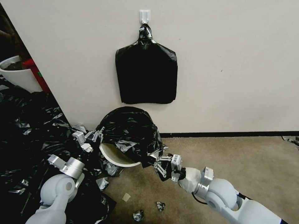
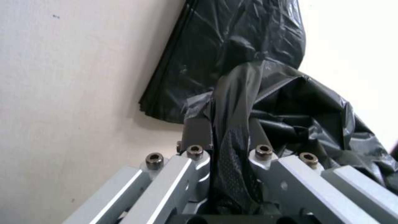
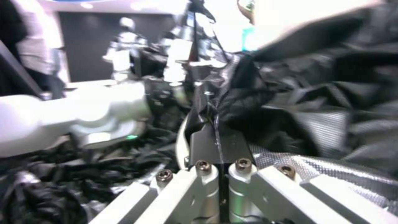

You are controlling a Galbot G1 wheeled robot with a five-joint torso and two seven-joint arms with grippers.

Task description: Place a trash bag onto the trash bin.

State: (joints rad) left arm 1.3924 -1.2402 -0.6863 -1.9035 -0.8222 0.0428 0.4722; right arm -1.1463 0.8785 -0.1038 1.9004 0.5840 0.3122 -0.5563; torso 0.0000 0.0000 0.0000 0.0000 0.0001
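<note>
Cream wall and brown floor behind. Both my end effectors, left and right, pinch the trash bag, thin, slippery, light film draped over the tilted trash bin, gripped at nine and four o'clock.

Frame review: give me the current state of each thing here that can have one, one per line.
Thin glossy black plastic trash bag: draped over the bin's far rim, near rim uncovered.
Small round cream-white plastic trash bin: tipped, mouth partly exposed.
Left gripper: shut on the bag.
Right gripper: shut on the bag.
Flat black bag stack: hanging from a wall hook.
</note>
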